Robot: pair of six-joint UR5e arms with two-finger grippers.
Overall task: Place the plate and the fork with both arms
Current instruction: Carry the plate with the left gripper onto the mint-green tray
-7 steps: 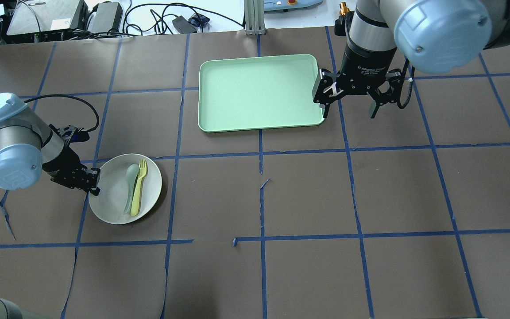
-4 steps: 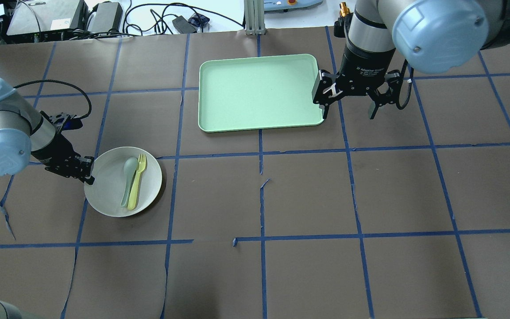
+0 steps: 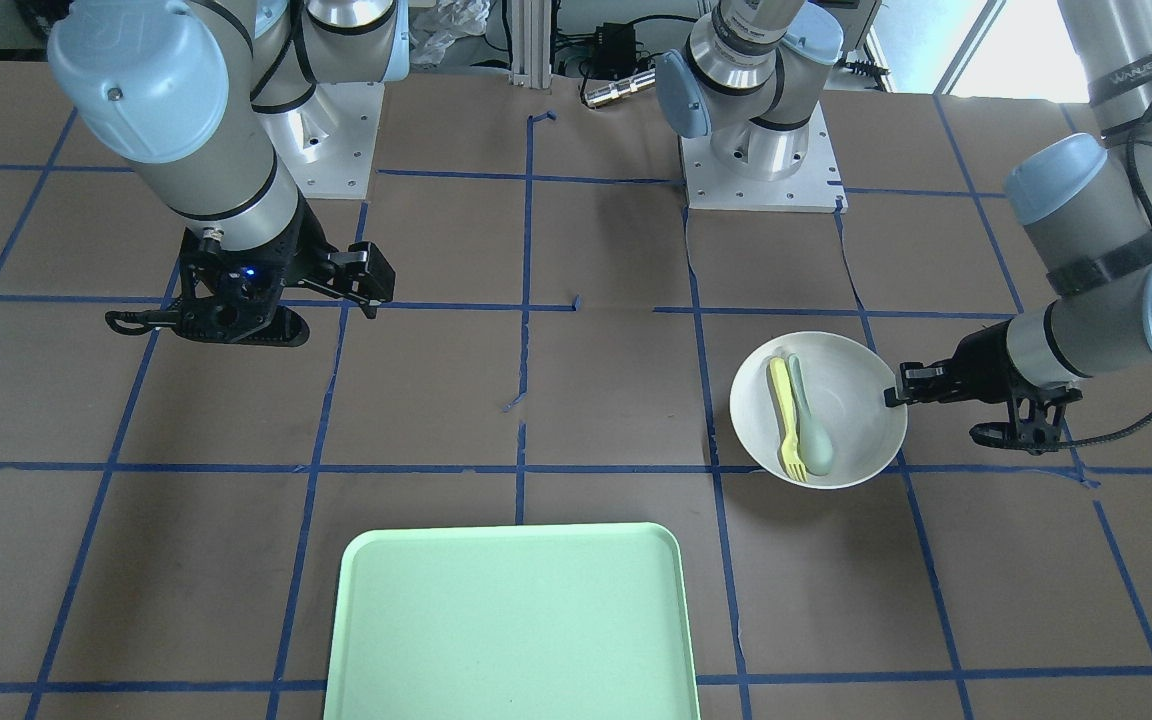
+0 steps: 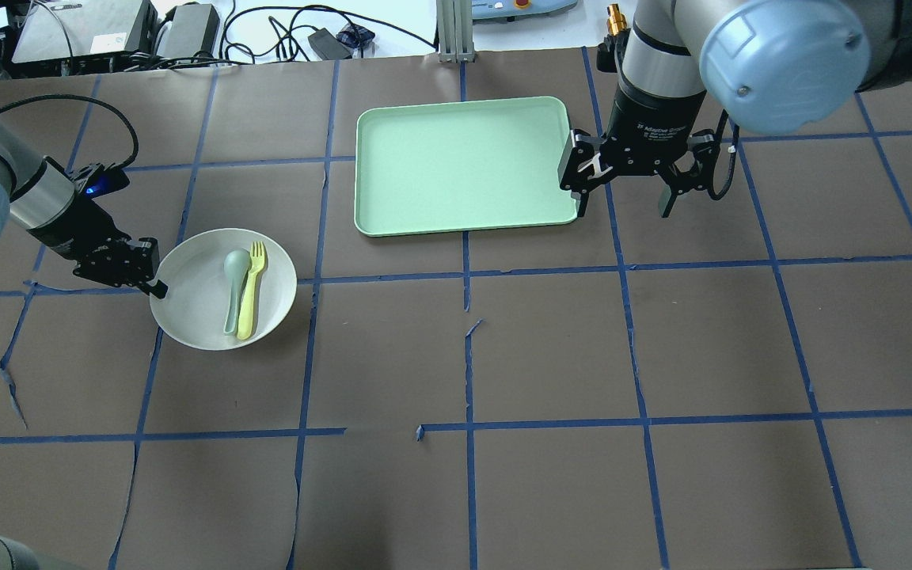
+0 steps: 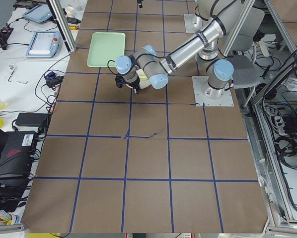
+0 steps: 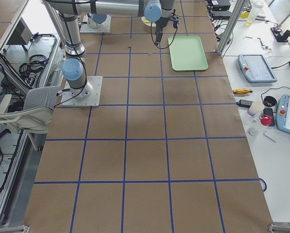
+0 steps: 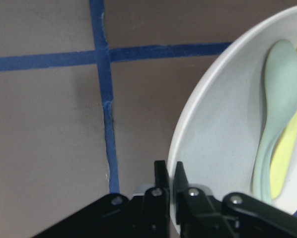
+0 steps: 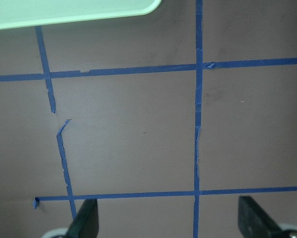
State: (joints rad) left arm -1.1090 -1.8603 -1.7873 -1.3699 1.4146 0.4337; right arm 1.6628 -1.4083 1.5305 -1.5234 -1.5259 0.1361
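Two grippers: left gripper clamped narrow on plate rim, frame left, fork and spoon inside; right gripper wide, empty, beside tray, upper right.

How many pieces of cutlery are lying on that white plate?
2. A pale-yellow fork and a grey-green spoon lie side by side on the plate; nothing appears hidden beneath them.

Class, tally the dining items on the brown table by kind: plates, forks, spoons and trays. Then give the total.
Round off-white shallow plate: 1
Slim pale-yellow plastic fork: 1
Pale grey-green spoon: 1
Rectangular mint-green tray: 1
Total: 4
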